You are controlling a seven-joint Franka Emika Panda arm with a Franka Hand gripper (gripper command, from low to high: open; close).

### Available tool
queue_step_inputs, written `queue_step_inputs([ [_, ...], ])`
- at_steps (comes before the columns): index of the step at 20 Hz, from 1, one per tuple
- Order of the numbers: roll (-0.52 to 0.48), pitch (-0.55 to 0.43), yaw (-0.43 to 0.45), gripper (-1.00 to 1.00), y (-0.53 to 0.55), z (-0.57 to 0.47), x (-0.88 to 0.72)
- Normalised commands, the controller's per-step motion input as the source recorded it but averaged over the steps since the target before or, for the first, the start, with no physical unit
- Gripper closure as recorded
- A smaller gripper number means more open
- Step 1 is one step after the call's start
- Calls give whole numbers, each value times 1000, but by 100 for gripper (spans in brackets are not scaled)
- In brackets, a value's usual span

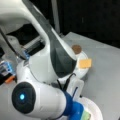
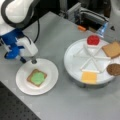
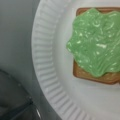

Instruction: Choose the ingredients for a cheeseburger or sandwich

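Arm [image 1: 45, 62] hid most of the divided tray [image 1: 83, 71] in a front view. Toast [image 3: 100, 76] and lettuce [image 3: 97, 42] were cut off at wrist view's right edge. Patty [image 2: 114, 69] was clipped at a front view's right.

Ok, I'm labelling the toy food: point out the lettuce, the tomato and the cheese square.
lettuce [image 2: 37, 77]: a front view, middle of the green blob on the toast.
tomato [image 2: 93, 40]: a front view, centre of the red disc.
cheese square [image 2: 89, 77]: a front view, middle of its yellow face.

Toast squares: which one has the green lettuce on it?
The toast square on the small plate, near the pincer, wears the lettuce. The other toast is bare on the divided tray.
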Motion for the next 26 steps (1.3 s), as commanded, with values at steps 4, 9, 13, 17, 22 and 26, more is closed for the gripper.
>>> queue_step_inputs([
  [4,-521,-39,-117,-100,461,63,-528],
  [9,-516,-71,-113,-100,501,73,-651],
  [13,-466,-91,-87,-100,474,16,-608],
  [17,-421,-106,-87,-100,413,-13,-551],
  [22,-388,-138,-81,-100,402,-45,-563],
  [26,-392,-136,-67,-100,429,-51,-569],
])
